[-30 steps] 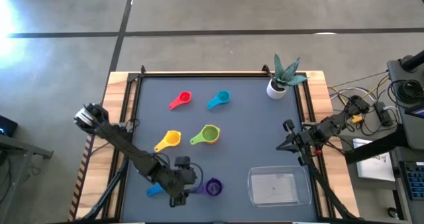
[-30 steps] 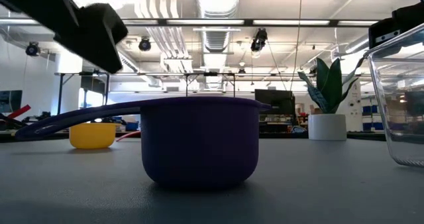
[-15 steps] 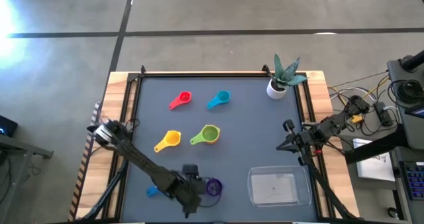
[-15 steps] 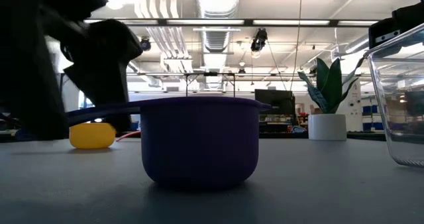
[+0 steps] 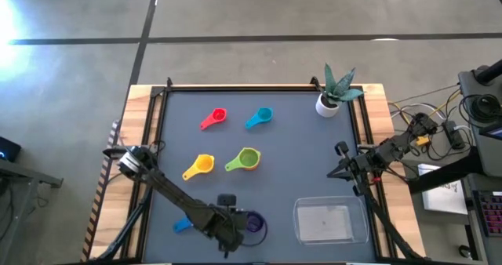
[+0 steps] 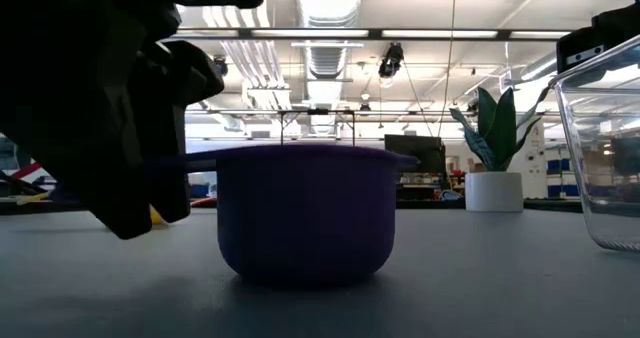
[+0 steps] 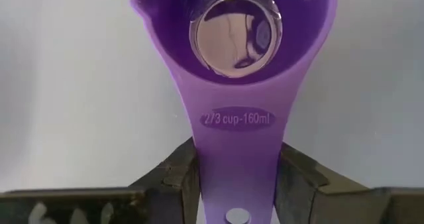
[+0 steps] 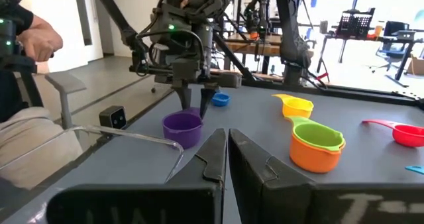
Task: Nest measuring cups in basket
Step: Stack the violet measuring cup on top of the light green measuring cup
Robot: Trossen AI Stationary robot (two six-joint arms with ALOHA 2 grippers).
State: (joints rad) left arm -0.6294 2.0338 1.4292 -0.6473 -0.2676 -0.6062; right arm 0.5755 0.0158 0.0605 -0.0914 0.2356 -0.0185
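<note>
The purple measuring cup stands on its base near the table's front edge, left of the clear basket. My left gripper reaches down onto its handle, shut on it. A small blue cup lies farther left. The red, light blue and yellow cups lie apart on the mat. A green cup sits inside an orange one. My right gripper waits shut at the table's right edge. My left gripper pinches the purple cup's flat handle by its two long edges, between the printed size mark and the hole at its free end. The fingers come steeply from above and lie across the handle. The cup stands upright on the table.
A white plant pot stands at the far right corner. The basket's wall rises just right of the purple cup. Black rails frame the mat. A person's hand shows beyond the table's near side.
My left gripper has gone down and toward the table's right and near edges, tipping more steeply, to the purple cup's handle. Its fingers stood apart around the handle and have now closed in on it. The cup stays on the table.
</note>
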